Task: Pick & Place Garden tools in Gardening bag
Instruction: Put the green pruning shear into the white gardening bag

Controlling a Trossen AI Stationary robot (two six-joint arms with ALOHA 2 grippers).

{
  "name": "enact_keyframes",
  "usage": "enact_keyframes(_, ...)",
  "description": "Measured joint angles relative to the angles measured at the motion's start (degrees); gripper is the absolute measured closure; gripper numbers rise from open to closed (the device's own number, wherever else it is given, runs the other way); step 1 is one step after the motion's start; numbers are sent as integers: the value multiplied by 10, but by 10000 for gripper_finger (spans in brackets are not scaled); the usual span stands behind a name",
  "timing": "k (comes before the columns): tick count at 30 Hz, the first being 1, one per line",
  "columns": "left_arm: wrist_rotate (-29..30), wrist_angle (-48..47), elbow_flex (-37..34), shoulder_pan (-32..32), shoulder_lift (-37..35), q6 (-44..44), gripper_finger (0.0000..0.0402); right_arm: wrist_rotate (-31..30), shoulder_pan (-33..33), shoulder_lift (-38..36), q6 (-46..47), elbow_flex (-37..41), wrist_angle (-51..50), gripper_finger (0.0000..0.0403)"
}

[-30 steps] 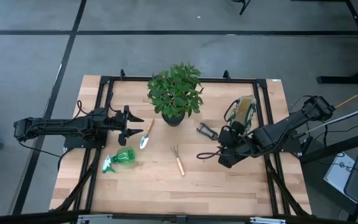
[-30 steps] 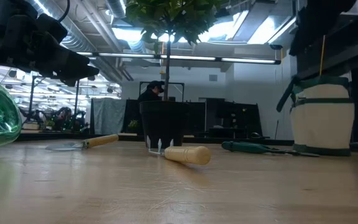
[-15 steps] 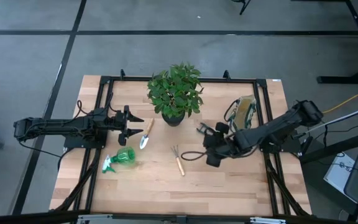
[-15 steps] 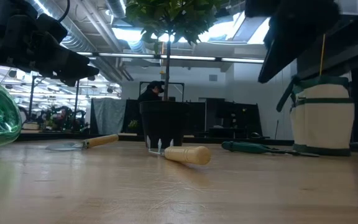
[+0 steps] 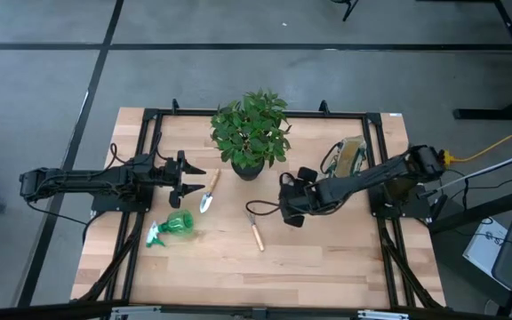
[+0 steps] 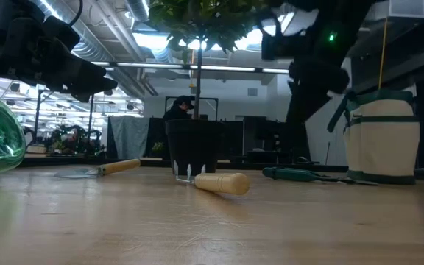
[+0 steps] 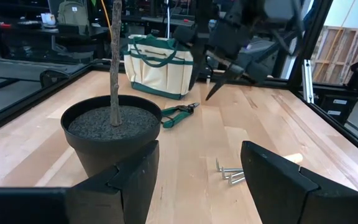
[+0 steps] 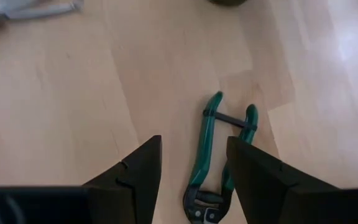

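The right gripper (image 8: 191, 171) has its fingers apart and empty, poised directly above the green-handled pruning shears (image 8: 216, 158), which lie flat on the table (image 5: 327, 258) between the potted plant (image 5: 251, 133) and the gardening bag (image 5: 348, 156); the bag stands upright near the table's right edge. The left gripper (image 5: 190, 178) also has its fingers spread and holds nothing, hovering just beside the trowel (image 5: 209, 190) at the plant's left. The green spray bottle (image 5: 171, 228) lies on its side nearer the front, and the hand rake (image 5: 254, 227) lies near the table's centre.
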State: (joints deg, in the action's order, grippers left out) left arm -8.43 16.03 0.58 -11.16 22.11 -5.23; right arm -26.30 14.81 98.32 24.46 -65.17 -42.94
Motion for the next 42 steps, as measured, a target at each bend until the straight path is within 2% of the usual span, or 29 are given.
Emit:
enact_keyframes(10, 0, 0, 0, 0, 0, 0, 178, 38, -19, 37, -46, 9, 8, 220)
enact_keyframes(24, 0, 0, 0, 0, 0, 0, 178, 41, -53, 37, -45, 86, 98, 220)
enact_keyframes(30, 0, 0, 0, 0, 0, 0, 178, 79, -73, 37, -45, 93, 123, 222)
enact_keyframes(38, 0, 0, 0, 0, 0, 0, 178, 93, -78, 37, -26, 93, 145, 274)
enact_keyframes(42, 0, 0, 0, 0, 0, 0, 178, 135, -77, 37, -16, 92, 141, 304)
